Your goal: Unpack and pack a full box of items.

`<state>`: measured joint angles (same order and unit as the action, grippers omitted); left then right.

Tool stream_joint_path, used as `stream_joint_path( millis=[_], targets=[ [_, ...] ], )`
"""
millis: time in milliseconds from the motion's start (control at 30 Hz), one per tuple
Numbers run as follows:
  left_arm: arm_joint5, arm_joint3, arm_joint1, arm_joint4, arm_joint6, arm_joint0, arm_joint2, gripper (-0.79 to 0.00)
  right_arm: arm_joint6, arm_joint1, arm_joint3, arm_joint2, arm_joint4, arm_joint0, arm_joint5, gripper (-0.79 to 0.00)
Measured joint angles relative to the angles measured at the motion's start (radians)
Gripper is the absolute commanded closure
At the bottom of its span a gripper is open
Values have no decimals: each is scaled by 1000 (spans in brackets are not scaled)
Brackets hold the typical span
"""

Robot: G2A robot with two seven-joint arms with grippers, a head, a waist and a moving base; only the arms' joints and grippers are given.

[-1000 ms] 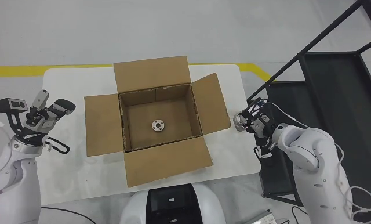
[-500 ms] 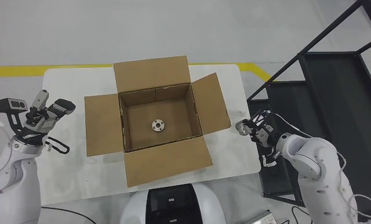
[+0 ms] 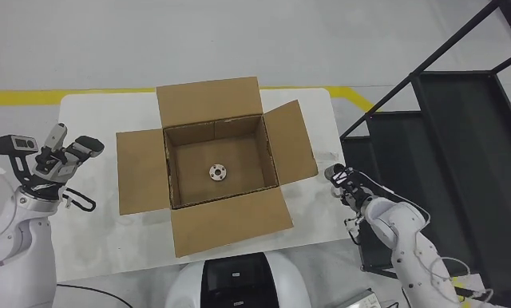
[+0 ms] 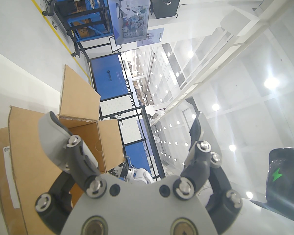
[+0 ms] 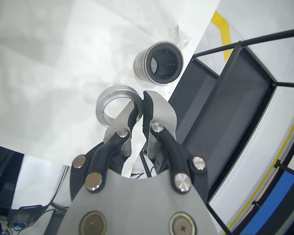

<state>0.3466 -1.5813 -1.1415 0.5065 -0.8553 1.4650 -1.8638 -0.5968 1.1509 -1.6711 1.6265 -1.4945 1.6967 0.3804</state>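
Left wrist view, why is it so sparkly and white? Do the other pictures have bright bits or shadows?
Left wrist view: ceiling lamps flare into the lens and wash that side pale. Right wrist view: the table shines white around the metal ring in the right tool. Top view: even light, soft shadow inside the box.

ring (image 5: 101, 105) partly behind right claw (image 5: 141, 101) | box (image 4: 31, 152) cut off at edge

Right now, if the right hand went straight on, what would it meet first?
Probably the metal cylinder on the table, just beyond the ring the right hand holds; depth unclear.
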Motion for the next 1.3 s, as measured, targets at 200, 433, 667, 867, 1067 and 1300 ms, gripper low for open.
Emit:
stream_joint_path(
  millis=[200,433,667,867,1067,1300],
  targets=[
    [0,0,0,0,0,0,0,-785,37,4,114,-43,-64,-48,-71,0],
    [0,0,0,0,0,0,0,-785,67,11,173,-88,-117,-71,-149,0],
    [0,0,0,0,0,0,0,-785,69,14,192,-99,-121,-79,-182,-785],
    [0,0,0,0,0,0,0,-785,65,13,175,-93,-109,-70,-168,-785],
    [0,0,0,0,0,0,0,-785,24,-1,44,2,-40,6,-70,-785],
    [0,0,0,0,0,0,0,-785,-55,-19,-127,172,142,118,106,-785]
  ],
)
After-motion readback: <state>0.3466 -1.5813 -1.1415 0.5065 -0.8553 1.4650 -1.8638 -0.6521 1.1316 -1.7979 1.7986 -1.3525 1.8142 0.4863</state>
